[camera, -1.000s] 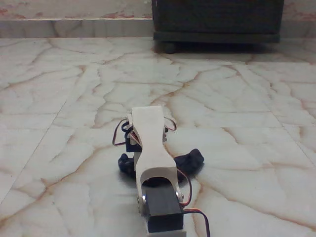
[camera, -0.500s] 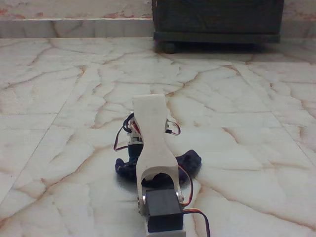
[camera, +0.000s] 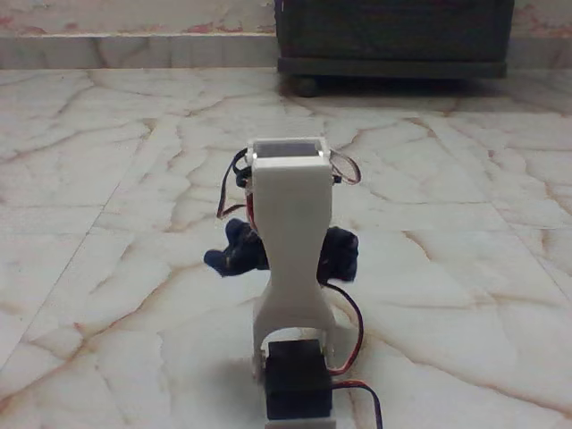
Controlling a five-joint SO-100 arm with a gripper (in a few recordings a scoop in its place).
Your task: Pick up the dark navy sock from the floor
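The dark navy sock (camera: 234,254) hangs a little above the marble floor (camera: 107,179), bulging out on both sides of my arm's white upper link (camera: 288,223). Its right end (camera: 340,254) shows beside the link. My gripper sits behind that link, so its fingers are hidden, but the sock has risen with the arm, so it is held. A black servo (camera: 295,380) marks the arm's near joint at the bottom edge, with red and black wires looping beside it.
A dark wooden cabinet (camera: 393,36) on round feet stands against the far wall, behind and to the right of the arm. A marble skirting (camera: 134,49) runs along the back left. Open tiles spread to the left and right of the arm.
The arm has swung upward from low over the floor to nearly upright. The sock has left the floor and come up with it, moving higher in the picture.
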